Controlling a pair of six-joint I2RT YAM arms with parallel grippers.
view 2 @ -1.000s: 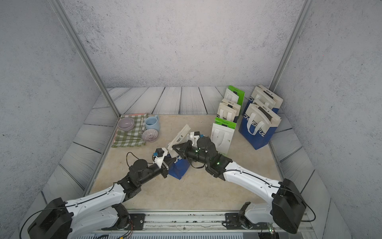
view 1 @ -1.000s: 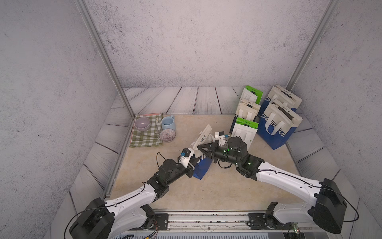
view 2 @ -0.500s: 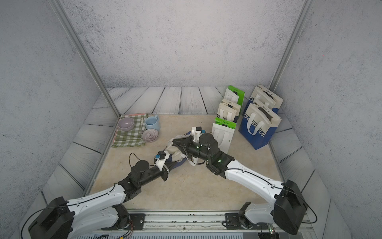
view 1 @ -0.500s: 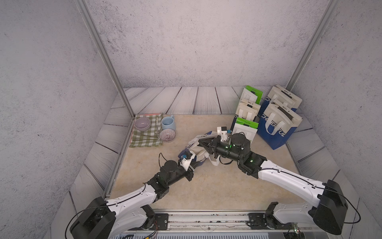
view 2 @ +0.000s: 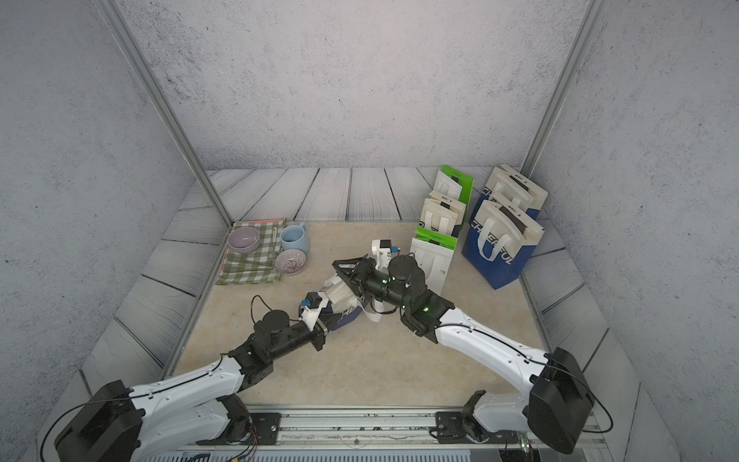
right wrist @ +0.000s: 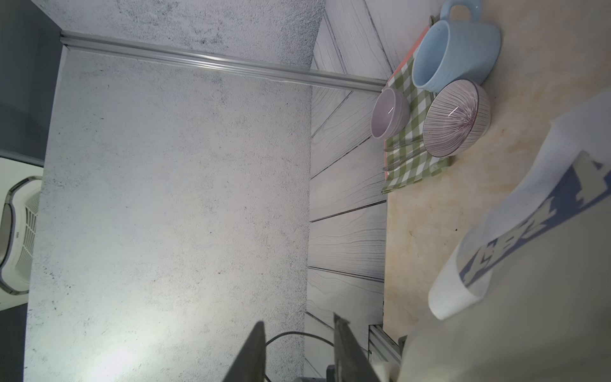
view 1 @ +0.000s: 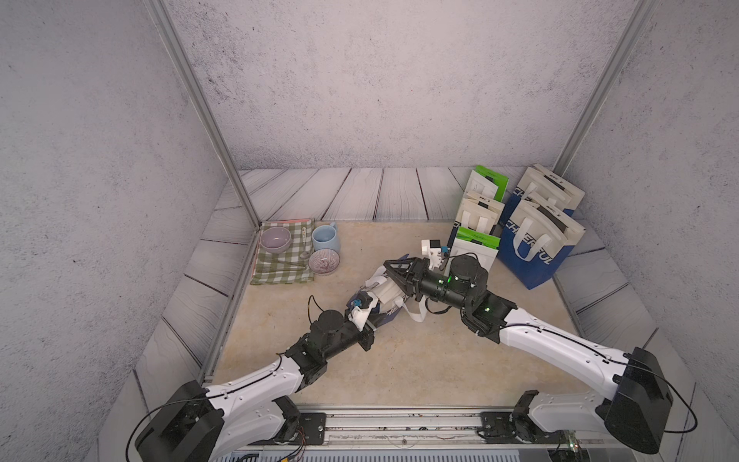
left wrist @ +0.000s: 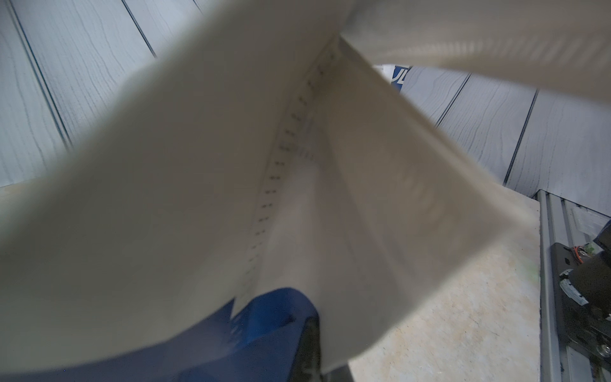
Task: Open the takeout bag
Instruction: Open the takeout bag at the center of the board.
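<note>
The takeout bag (view 1: pixel 384 294) (view 2: pixel 340 297), white cloth with a blue lower part, is held tilted above the tan table between my two arms. My left gripper (view 1: pixel 372 318) (view 2: pixel 324 316) is shut on its near edge. The bag's white fabric (left wrist: pixel 215 198) and blue panel (left wrist: pixel 264 330) fill the left wrist view and cover the fingers. My right gripper (view 1: pixel 390 270) (view 2: pixel 340 269) (right wrist: pixel 299 327) hovers just above the bag's far side. It is open, with only the wall showing between its fingers. The bag (right wrist: pixel 529 297) is beside it in the right wrist view.
A green checked cloth (view 1: pixel 280 272) at the back left carries a lilac bowl (view 1: pixel 275 239), with a striped bowl (view 1: pixel 324 262) and a blue mug (view 1: pixel 326 238) at its right edge. Several standing bags, green-and-white (view 1: pixel 478 244) and blue-and-white (view 1: pixel 540 244), crowd the back right. A metal rail (view 1: pixel 400 420) runs along the front edge.
The bag, held upright between both grippers a second ago, has tipped over above the table. My right gripper has let go of it and opened; the left stays shut on it.
</note>
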